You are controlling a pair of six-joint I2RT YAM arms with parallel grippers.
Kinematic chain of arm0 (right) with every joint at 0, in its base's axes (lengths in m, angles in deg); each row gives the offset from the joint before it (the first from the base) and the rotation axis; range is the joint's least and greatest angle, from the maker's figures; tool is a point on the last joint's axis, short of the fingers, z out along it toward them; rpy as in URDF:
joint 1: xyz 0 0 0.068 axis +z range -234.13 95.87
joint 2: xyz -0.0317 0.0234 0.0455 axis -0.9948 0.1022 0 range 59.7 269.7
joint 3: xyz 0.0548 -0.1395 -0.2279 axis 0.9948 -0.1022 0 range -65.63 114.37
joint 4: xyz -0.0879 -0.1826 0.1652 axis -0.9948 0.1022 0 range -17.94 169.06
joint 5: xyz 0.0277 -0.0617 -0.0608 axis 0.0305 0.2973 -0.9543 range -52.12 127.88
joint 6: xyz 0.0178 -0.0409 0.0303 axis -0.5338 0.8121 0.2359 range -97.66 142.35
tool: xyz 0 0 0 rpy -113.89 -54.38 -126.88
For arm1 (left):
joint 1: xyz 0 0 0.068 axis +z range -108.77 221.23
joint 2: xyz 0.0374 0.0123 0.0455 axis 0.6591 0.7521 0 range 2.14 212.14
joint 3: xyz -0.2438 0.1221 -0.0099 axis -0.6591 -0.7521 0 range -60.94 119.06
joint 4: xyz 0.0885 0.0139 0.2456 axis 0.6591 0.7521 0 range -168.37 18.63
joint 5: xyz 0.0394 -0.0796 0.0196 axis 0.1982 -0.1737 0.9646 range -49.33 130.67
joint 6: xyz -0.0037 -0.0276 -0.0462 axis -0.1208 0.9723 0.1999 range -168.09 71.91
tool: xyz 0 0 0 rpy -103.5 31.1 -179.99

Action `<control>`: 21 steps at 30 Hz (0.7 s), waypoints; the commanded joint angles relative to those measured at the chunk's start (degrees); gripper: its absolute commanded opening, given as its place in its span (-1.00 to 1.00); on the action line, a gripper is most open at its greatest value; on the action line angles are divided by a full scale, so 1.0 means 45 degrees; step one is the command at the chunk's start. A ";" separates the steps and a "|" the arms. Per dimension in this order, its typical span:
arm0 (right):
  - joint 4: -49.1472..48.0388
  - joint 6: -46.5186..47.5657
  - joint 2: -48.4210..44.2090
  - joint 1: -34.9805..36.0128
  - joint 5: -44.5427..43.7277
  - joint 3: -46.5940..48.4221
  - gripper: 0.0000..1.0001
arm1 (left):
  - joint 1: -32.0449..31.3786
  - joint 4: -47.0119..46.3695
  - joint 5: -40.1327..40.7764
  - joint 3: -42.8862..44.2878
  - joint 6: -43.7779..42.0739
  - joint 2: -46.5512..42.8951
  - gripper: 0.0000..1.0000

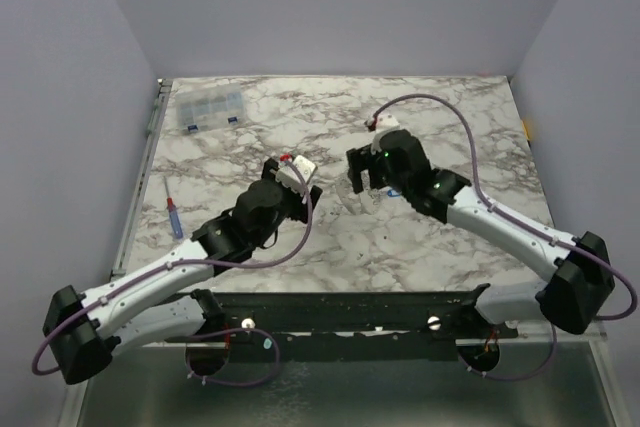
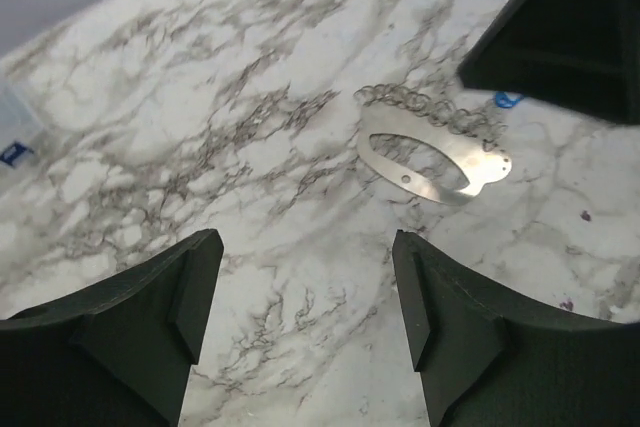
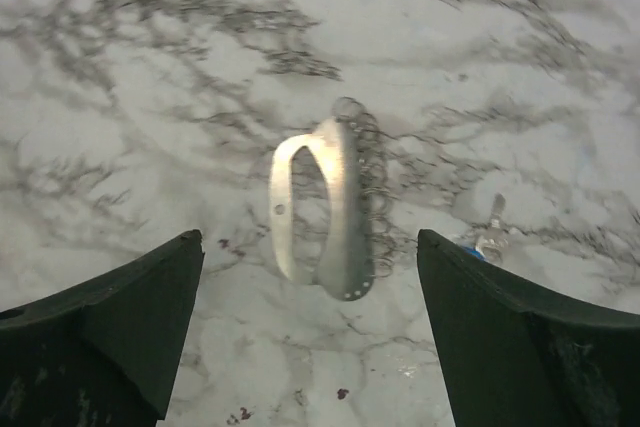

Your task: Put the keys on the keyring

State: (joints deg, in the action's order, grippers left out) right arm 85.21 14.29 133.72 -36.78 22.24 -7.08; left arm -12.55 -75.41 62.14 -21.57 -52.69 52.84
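Early in the task: at the approach, nothing picked up. Holding nothing in the left gripper (image 2: 303, 247), spread wide above the table (image 2: 200, 117); likewise the right gripper (image 3: 308, 247), spread wide and bare. Facing each other well above the middle of the marble, close together in the top view. Lying flat on the table between them: the keyring (image 3: 345, 212), a flat pale metal loop with a row of tiny rings along one long edge, just ahead of both grippers and touched by neither. Just beside it in the right wrist view: a likely key (image 3: 490, 227), small and silvery with a blue bit at its near end, too blurred to be sure of. Well apart at the far left: a clear box (image 1: 208, 107); nearer the left edge, a screwdriver (image 1: 173, 215). Next, probably: coming down on the keyring with one gripper, pinching across its thin edge to lift or pin it, then fetching the key with the other. Calls for a low, square descent and a centred close, given flat metal on smooth marble, apt to skid out from closing jaws. Threading afterwards likely to need a steady hold on the loop and fine alignment of the key's hole with the opening.
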 commanded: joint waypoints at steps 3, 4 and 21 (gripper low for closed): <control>0.1754 -0.2758 0.2100 -0.3705 0.3336 0.1474 0.79 | 0.2461 -0.0386 -0.1256 0.1821 0.4354 0.3425 0.37; 0.1970 -0.2724 0.2518 -0.3794 0.3314 0.1916 0.79 | 0.2774 -0.0326 -0.1483 0.2354 0.4891 0.4135 0.32; 0.1662 -0.2954 0.2910 -0.5600 0.3909 0.0816 0.72 | 0.4235 0.3535 -0.4751 1.2017 0.7759 1.5325 -0.19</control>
State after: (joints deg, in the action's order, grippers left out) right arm 92.25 2.23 148.73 -60.95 36.71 -0.75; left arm 6.60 -68.39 44.85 24.92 -20.17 115.72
